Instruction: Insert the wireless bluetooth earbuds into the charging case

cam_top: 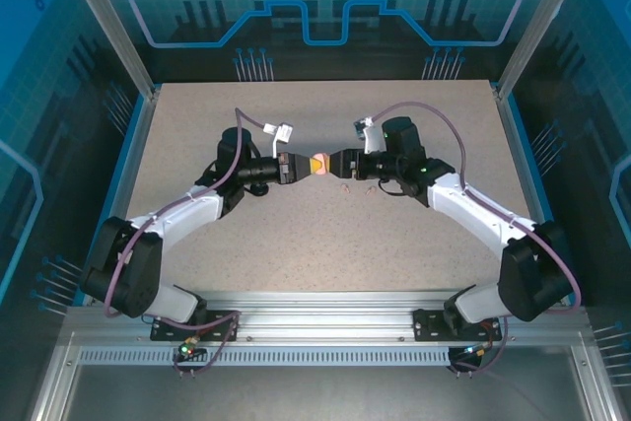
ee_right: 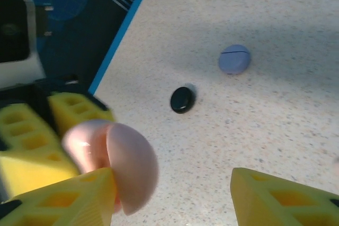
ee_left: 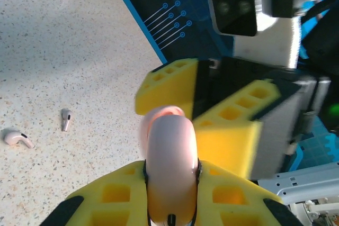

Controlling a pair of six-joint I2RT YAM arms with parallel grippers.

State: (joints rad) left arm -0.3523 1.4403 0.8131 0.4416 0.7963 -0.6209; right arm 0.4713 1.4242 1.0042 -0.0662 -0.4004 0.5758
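Pinched between the yellow fingers (ee_left: 114, 194) of the left gripper (ee_left: 170, 183), low in the left wrist view, the pale pink charging case (ee_left: 170, 152) stands on edge, with one finger pressed on each flat side. Far to its left on the speckled table (ee_left: 79, 51), a pale pink earbud (ee_left: 16, 138) lies at the frame's left edge. A greyish earbud (ee_left: 65, 119) lies just right of it, not touching it, and both are well apart from the case. Above the case and to its right, the right gripper (ee_left: 185, 115) faces it with its two yellow fingers (ee_left: 235, 125) spread.

From above, the arms meet at mid-table: left gripper (cam_top: 299, 166), case (cam_top: 317, 164), right gripper (cam_top: 338, 165), in a row.

In the right wrist view the case (ee_right: 127, 168) sits at lower left, its two halves parted a little. It touches one finger (ee_right: 63, 199) of the right gripper (ee_right: 172, 183), while the other finger (ee_right: 280, 197) stands far off at lower right, leaving a wide gap. Beyond, a black case (ee_right: 183, 99) lies near the centre of the frame, with a lilac case (ee_right: 234, 59) to its upper right.
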